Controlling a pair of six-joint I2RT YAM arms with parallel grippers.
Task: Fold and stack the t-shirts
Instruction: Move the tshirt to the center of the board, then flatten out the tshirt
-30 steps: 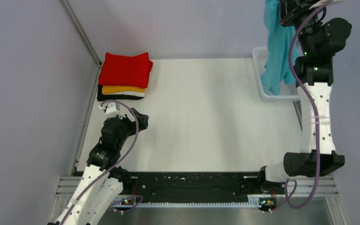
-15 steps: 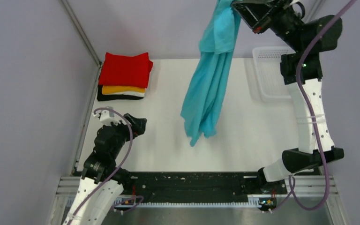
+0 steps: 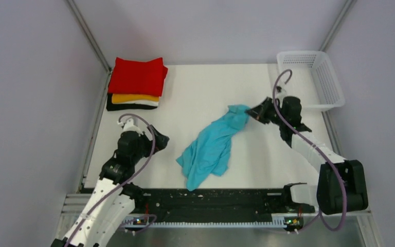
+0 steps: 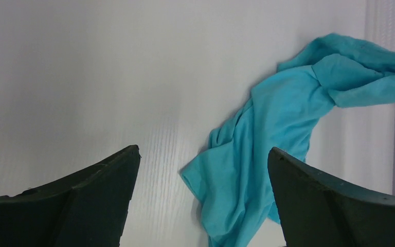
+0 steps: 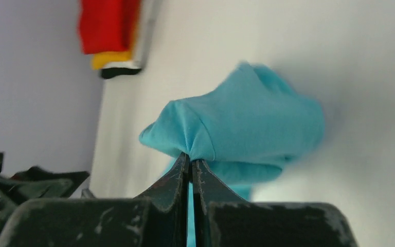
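Note:
The turquoise t-shirt lies crumpled in a long diagonal heap on the white table. My right gripper is shut on its far right end, pinching a fold low over the table. My left gripper is open and empty, to the left of the shirt, which shows ahead between its fingers. A stack of folded t-shirts, red on top, then orange, white and black, sits at the back left corner; it also shows in the right wrist view.
A white plastic mesh basket stands at the back right corner, with nothing showing in it. Grey walls close in both sides and the back. A black rail runs along the near edge.
My right arm has swung the shirt out of the basket, across and down, laying it on the middle of the table. My left gripper has shifted slightly towards the shirt.

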